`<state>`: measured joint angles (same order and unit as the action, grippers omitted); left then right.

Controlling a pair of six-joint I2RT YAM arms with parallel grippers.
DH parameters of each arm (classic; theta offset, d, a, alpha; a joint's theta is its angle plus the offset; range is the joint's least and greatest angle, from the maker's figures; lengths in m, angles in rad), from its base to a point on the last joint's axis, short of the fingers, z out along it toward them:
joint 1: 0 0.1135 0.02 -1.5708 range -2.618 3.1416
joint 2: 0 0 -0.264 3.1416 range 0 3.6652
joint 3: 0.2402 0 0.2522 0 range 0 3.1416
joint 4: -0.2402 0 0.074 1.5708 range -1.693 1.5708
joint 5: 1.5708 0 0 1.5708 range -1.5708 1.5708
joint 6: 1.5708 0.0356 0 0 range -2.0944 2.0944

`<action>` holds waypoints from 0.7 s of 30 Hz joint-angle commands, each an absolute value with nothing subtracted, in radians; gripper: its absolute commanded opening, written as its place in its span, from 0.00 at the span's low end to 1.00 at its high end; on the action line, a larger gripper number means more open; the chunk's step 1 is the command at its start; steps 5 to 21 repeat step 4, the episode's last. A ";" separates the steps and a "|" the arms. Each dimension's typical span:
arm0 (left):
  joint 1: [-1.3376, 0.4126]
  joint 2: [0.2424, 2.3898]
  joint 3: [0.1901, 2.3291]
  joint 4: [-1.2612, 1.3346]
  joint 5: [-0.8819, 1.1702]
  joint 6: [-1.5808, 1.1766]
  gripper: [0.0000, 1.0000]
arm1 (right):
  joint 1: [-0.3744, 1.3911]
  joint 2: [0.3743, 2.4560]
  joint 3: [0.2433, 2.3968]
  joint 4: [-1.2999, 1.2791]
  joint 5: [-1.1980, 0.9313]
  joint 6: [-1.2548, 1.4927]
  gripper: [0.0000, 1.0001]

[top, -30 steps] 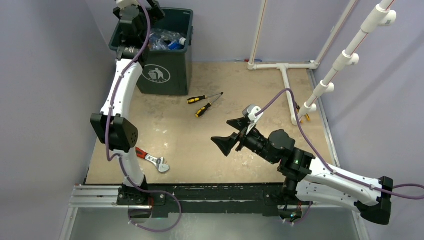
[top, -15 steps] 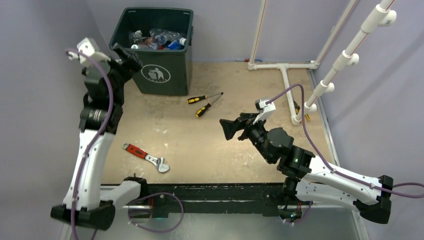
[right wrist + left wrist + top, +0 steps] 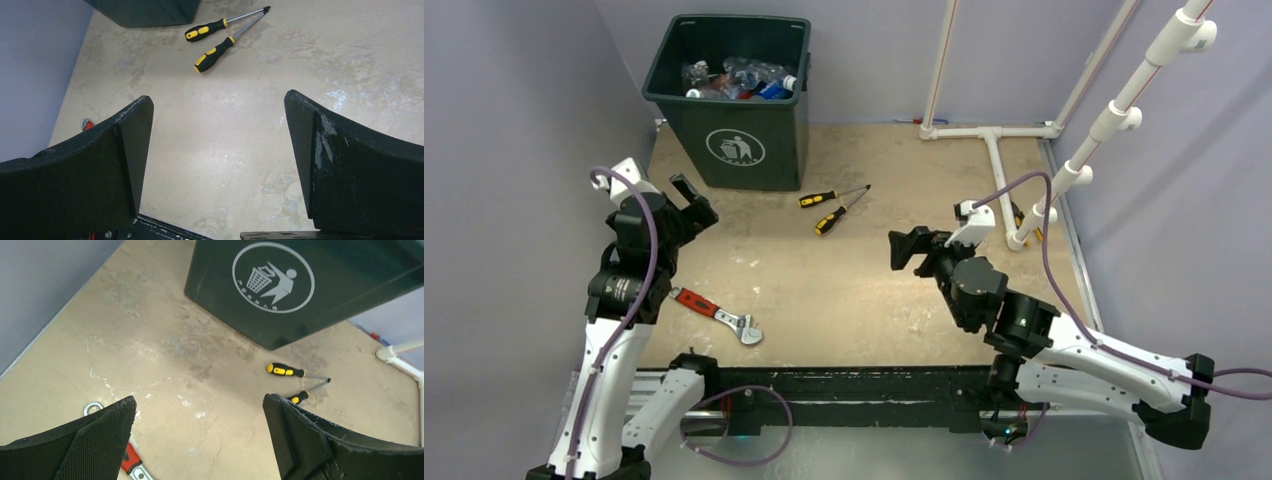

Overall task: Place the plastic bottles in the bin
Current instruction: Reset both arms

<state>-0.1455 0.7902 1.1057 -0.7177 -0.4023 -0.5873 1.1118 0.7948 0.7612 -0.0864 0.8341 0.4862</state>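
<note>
Nearest the arm bases, a red-handled wrench lies on the tan table beside the left arm. A little farther in, the left gripper hangs above the table with its jaws spread wide and nothing between them, facing the logo side of the bin, while the right gripper, over the middle-right of the table, is likewise wide open and empty. Beyond them two yellow-and-black screwdrivers lie close together with their tips nearly meeting, near the bin's right corner, and the bin stands upright at the far left with the plastic bottles heaped inside it.
</note>
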 commanded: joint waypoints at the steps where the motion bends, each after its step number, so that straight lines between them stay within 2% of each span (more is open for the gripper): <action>1: -0.167 0.736 1.072 -0.711 -0.377 -0.581 0.99 | 1.112 0.731 0.804 -0.164 0.946 0.503 0.99; 21: -0.192 0.719 1.053 -0.710 -0.392 -0.582 0.99 | 1.112 0.687 0.781 -0.175 0.952 0.488 0.99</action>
